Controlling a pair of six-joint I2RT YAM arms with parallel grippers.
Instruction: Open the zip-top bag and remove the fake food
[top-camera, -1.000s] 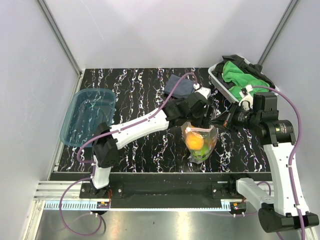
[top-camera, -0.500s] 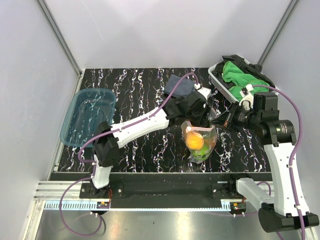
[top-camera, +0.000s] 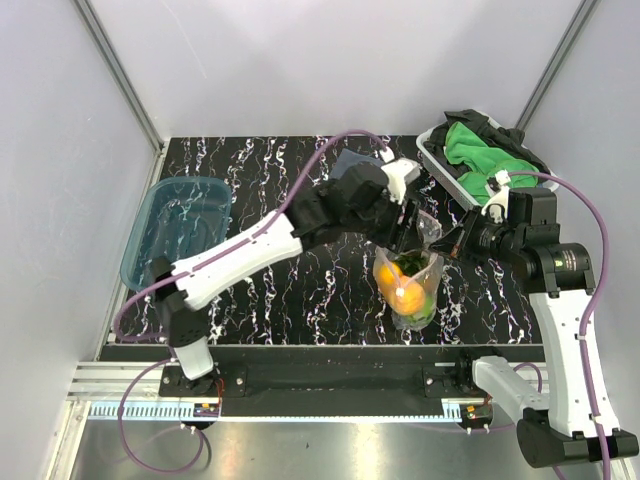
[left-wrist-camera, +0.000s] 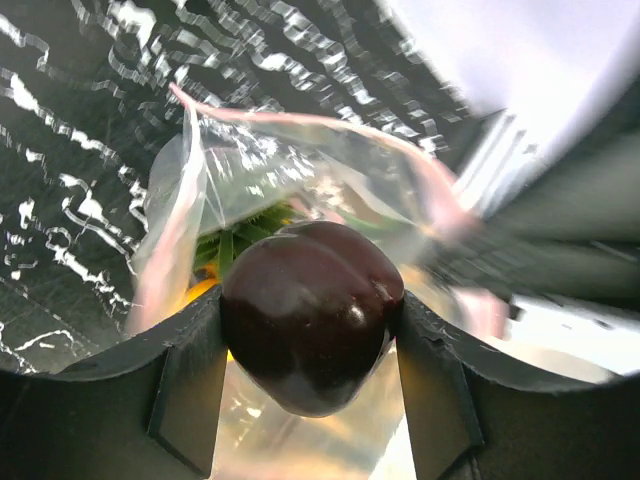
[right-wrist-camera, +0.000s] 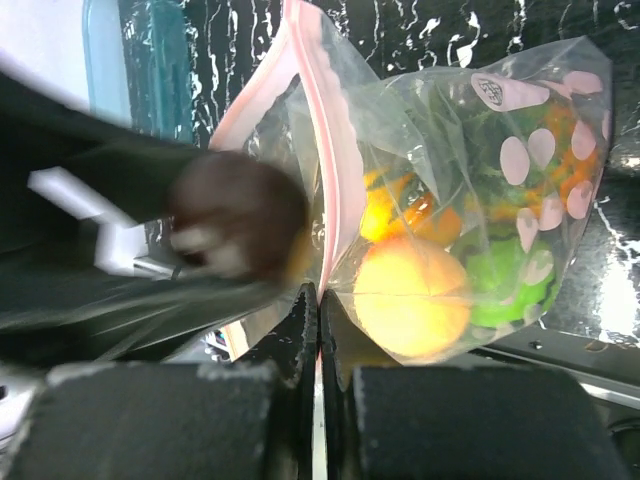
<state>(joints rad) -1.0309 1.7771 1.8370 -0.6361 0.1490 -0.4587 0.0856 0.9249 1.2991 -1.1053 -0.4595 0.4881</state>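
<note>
The clear zip-top bag (top-camera: 412, 290) hangs above the table with its mouth open, pink zip strip (left-wrist-camera: 300, 125) spread wide. My left gripper (left-wrist-camera: 305, 330) is shut on a dark, glossy piece of fake food (left-wrist-camera: 310, 310), held just above the bag's mouth (top-camera: 408, 240). My right gripper (right-wrist-camera: 320, 295) is shut on the bag's pink strip (right-wrist-camera: 325, 180) at its right edge (top-camera: 440, 245). Inside the bag lie an orange-yellow ball (right-wrist-camera: 410, 295), a green ball (right-wrist-camera: 510, 280) and a leafy green piece (left-wrist-camera: 240, 240).
A translucent blue tub (top-camera: 178, 232) stands at the left of the black marbled table. A white basket (top-camera: 435, 160) with green cloths (top-camera: 480, 150) sits at the back right. A dark cloth (top-camera: 345, 160) lies behind my left arm.
My left gripper has closed on the dark piece inside the bag's mouth and risen with it. The left arm has lifted. The bag now hangs slightly lower and to the right.
</note>
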